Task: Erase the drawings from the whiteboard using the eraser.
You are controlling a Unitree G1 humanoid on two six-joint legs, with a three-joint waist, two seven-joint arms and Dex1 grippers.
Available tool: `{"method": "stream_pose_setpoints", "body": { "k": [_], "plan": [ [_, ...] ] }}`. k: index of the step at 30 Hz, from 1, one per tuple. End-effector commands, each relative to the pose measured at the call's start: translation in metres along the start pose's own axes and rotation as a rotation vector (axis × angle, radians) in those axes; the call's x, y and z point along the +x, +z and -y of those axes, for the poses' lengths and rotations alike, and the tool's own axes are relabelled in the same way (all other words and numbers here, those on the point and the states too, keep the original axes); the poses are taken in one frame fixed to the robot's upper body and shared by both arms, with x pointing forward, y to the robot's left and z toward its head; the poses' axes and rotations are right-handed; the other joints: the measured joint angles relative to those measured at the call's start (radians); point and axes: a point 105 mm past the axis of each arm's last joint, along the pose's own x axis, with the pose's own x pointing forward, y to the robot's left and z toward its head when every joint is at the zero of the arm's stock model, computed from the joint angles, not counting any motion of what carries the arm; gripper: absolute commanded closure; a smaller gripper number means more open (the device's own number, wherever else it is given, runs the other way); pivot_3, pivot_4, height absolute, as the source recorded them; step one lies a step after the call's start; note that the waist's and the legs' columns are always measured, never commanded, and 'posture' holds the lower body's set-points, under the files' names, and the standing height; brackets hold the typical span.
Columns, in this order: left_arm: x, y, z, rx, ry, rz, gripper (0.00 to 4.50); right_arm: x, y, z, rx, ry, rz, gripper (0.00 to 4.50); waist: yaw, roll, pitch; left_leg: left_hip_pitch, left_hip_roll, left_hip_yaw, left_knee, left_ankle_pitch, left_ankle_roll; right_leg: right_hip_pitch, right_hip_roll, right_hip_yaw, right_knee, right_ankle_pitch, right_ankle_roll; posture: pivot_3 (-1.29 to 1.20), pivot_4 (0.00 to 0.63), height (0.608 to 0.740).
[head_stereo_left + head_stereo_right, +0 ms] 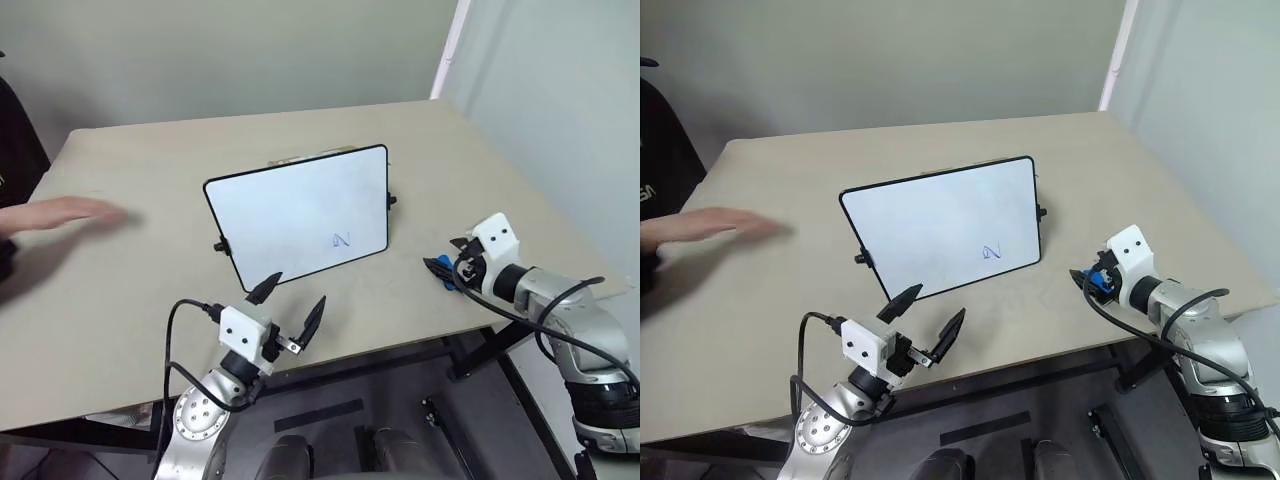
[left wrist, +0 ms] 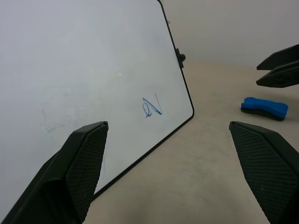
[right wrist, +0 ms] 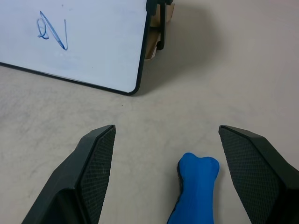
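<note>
The whiteboard (image 1: pixel 290 200) stands propped up and tilted back in the middle of the table. A small blue drawing (image 1: pixel 342 240) sits near its lower right corner, also seen as the drawing (image 2: pixel 152 106). To the right of the board, the blue eraser (image 3: pixel 196 191) lies flat on the table. My right gripper (image 3: pixel 167 130) is open well above it, not touching it. In front of the board's lower left part, my left gripper (image 1: pixel 292 302) hangs open and holds nothing.
A person's hand (image 1: pixel 70 212) moves above the table (image 1: pixel 150 300) at the far left. The table's front edge runs just behind my left gripper, and its right edge lies close behind my right arm. A wall corner rises at the back right.
</note>
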Motion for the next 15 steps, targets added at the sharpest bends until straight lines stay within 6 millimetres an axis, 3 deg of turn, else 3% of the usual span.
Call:
{"method": "stream_pose_setpoints", "body": {
  "k": [1, 10, 15],
  "plan": [
    [0.003, 0.015, 0.005, 0.021, -0.02, 0.059, 0.0, -0.004, 0.012, 0.001, -0.029, -0.017, 0.038, 0.75, 0.0, 0.0, 0.0, 0.0, 0.0, 0.0, 0.0, 0.0, 0.0, 0.0, 0.0, 0.0, 0.0, 0.0, 0.0, 0.0, 0.15, 0.73],
    [0.011, 0.011, 0.012, 0.022, -0.041, 0.053, 0.0, -0.012, 0.007, 0.006, -0.024, -0.043, 0.018, 0.75, 0.0, 0.0, 0.0, 0.0, 0.0, 0.0, 0.0, 0.0, 0.0, 0.0, 0.0, 0.0, 0.0, 0.0, 0.0, 0.0, 0.15, 0.73],
    [0.017, -0.007, 0.016, 0.009, -0.038, 0.008, 0.0, -0.017, 0.001, 0.01, 0.025, -0.053, -0.018, 0.75, 0.0, -0.001, 0.0, 0.0, 0.0, 0.0, 0.0, 0.0, 0.0, 0.0, 0.0, 0.0, 0.0, 0.0, 0.0, 0.0, 0.15, 0.73]
  ]
}}
